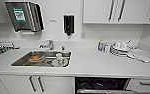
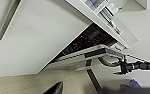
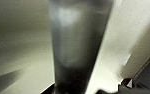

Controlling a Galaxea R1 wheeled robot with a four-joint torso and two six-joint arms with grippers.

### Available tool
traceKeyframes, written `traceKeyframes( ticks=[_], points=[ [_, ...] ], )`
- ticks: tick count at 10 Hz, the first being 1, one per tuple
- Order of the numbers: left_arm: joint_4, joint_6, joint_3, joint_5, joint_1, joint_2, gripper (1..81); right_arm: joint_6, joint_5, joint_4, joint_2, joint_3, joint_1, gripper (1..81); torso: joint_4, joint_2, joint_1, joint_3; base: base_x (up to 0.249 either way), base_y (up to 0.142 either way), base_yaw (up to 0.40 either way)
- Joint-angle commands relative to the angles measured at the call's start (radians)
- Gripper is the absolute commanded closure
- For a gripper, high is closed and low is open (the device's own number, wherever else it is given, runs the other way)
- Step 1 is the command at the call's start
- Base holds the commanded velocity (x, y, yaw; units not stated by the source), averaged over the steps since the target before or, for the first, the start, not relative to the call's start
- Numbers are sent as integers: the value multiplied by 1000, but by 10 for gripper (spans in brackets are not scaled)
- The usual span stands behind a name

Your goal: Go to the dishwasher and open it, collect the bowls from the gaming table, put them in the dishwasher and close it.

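Observation:
The dishwasher sits under the white counter, right of the sink. Its door is tipped partly open and shows a dark interior with racks. In the left wrist view the door stands ajar, with the grey bar handle along its upper edge. My right gripper is at one end of that handle, and its dark arm reaches in from the side. The steel handle looms close and blurred in the right wrist view. The bowls and the gaming table are out of view.
A steel sink holds a dish with something orange and a white cup. A drying rack with white dishes and a bottle stand on the counter. White cabinet doors flank the dishwasher.

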Motion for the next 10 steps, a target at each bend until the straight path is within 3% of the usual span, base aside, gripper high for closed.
traceKeyframes(
  ticks=[1,3,6,10],
  points=[
    [-25,0,-5,7,-87,-63,10,8,-108,2,-53,5,57,10,0,0,0,0,-70,0,0],
    [-21,0,-5,1,-87,-61,10,-4,-67,-2,-45,4,58,10,0,0,0,0,-70,0,0],
    [-4,0,-6,2,-87,-47,10,-15,-67,-74,-47,-1,35,10,0,0,1,0,-70,0,0],
    [-1,-6,-8,1,-85,-50,10,-17,-67,-87,-2,-33,6,10,0,0,1,0,-70,0,0]
  ],
)
